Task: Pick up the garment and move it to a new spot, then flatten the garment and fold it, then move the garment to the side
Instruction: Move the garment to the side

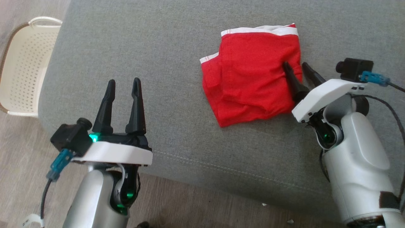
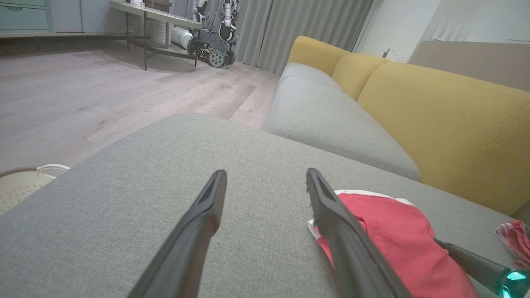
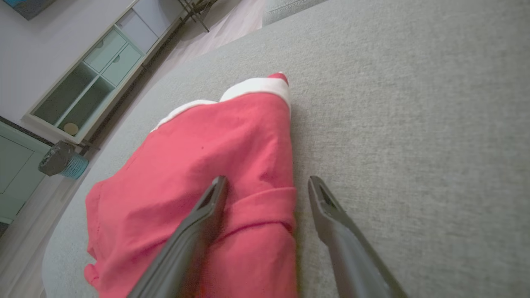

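While the garment (image 1: 253,76) lies folded on the grey cushion (image 1: 158,47), white waistband (image 1: 259,30) on the far side, your right gripper (image 1: 295,65) stands released at its right edge: one finger over the red cloth, the other over bare cushion, grasping nothing. It's the nearer arm by far. Your left gripper (image 1: 124,81), also released and empty, sits well apart to the garment's left, near the cushion's front edge. No label or writing can be read.
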